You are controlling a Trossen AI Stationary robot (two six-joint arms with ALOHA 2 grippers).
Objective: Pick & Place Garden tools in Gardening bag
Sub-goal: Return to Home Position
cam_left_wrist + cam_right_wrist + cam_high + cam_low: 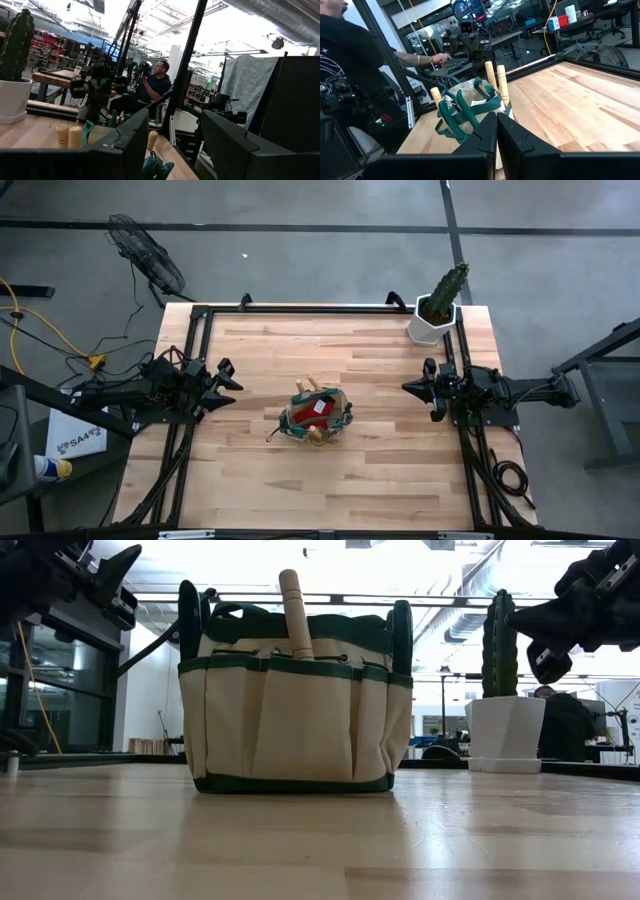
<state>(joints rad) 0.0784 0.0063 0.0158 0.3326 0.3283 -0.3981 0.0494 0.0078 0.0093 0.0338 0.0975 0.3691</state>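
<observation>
my left hand [232, 376] part open and empty, right hand [408, 388] closed on nothing, tan green-trimmed fabric bag [316, 416] mid pale wood counter [380, 470], wooden tool handles [293, 610] poking out

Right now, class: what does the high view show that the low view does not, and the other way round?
Only the high view: the red piece lying inside the gardening bag, and a fan on the floor beyond the table. Only the low view: the bag's side pockets. Both: the bag, a wooden handle standing out of it, the cactus, and the left gripper and right gripper, clear of the bag on either side.
</observation>
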